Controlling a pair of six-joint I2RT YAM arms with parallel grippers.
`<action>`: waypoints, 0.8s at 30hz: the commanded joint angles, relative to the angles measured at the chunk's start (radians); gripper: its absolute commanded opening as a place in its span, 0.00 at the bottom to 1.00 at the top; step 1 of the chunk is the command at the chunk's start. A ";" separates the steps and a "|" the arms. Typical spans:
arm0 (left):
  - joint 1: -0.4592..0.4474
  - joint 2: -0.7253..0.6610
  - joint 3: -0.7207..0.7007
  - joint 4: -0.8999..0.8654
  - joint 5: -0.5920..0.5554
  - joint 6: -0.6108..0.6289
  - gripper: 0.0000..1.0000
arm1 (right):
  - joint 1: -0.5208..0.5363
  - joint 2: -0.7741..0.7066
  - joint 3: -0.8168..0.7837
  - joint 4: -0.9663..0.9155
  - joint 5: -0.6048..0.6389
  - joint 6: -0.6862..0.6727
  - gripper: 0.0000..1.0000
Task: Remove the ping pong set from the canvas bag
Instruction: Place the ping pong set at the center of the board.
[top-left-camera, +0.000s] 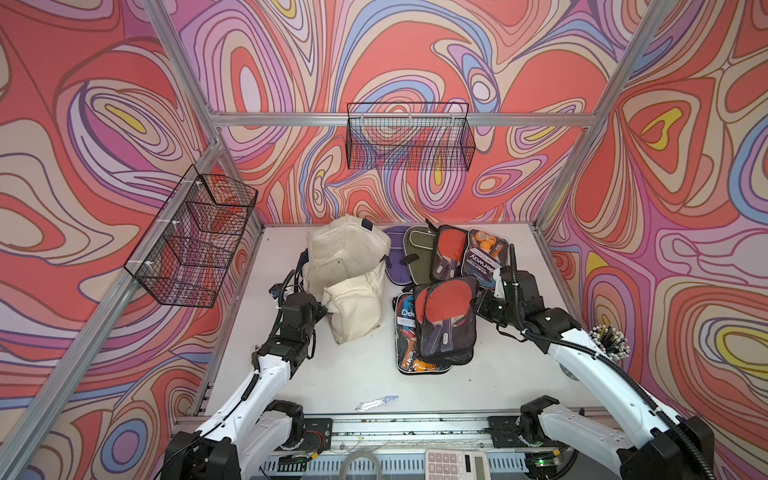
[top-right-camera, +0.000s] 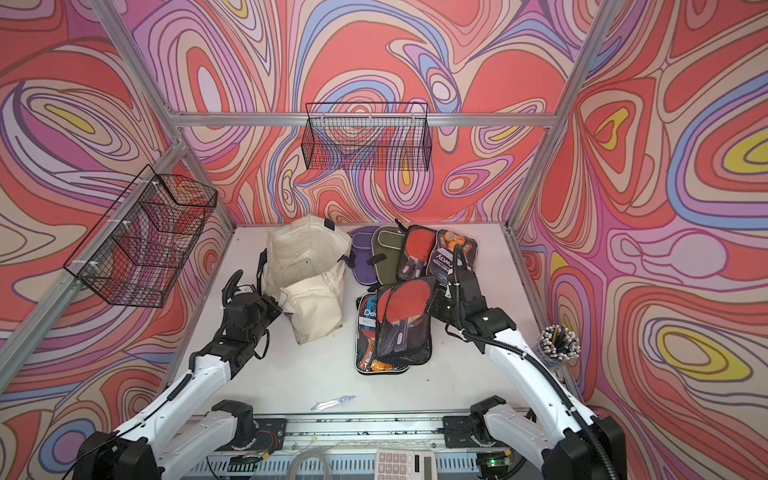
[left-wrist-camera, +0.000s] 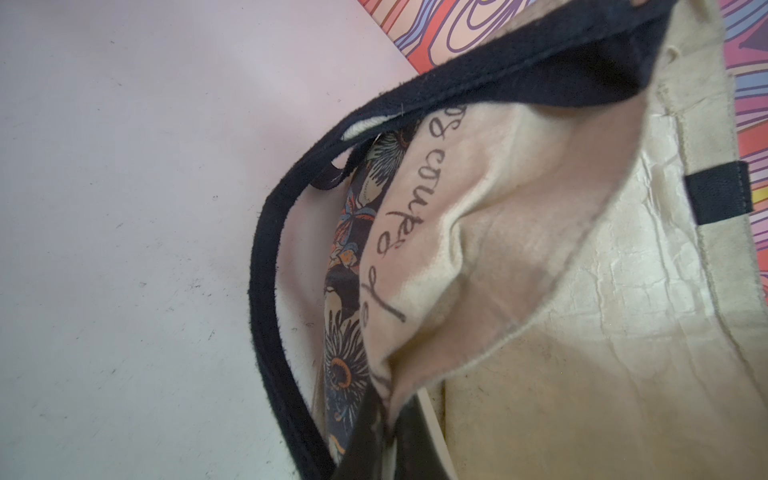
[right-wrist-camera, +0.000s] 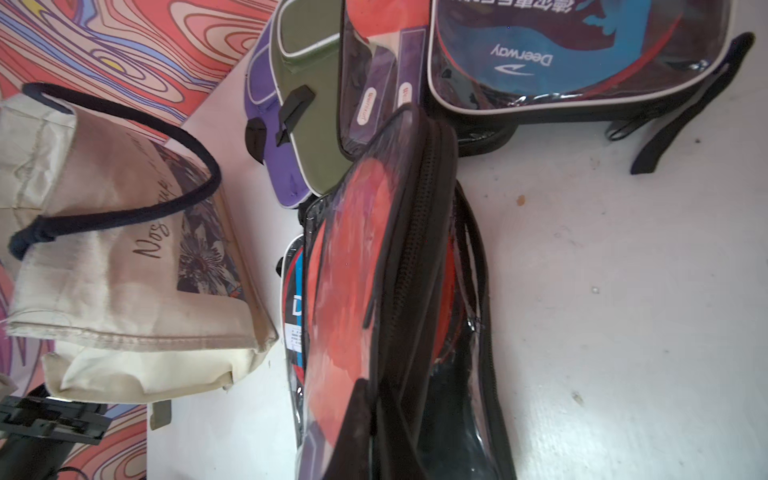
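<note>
Extraction looks done: your right pincer (top-left-camera: 478, 305) is closed on the ping pong set (top-left-camera: 444, 320), tilted outside the canvas bag (top-left-camera: 349, 266) on the counter (top-left-camera: 353, 374). Your left pincer (left-wrist-camera: 390, 432) pinches the bag's rim; next, lower the set gently and let go.

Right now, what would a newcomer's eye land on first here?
The swirling red-purple wall print surrounds everything. On the table, a slumped canvas bag sits left of a heap of ping pong sets, and the right gripper pinches the nearest clear case.
</note>
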 joint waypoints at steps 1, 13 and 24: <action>0.007 -0.012 -0.015 -0.024 -0.028 0.017 0.00 | -0.020 0.013 0.011 -0.055 0.057 -0.063 0.00; 0.007 -0.016 -0.038 0.000 -0.029 0.014 0.00 | -0.063 0.099 0.006 -0.124 0.179 -0.119 0.00; 0.009 -0.045 -0.072 0.011 -0.033 0.010 0.00 | -0.081 0.172 0.006 -0.177 0.295 -0.142 0.00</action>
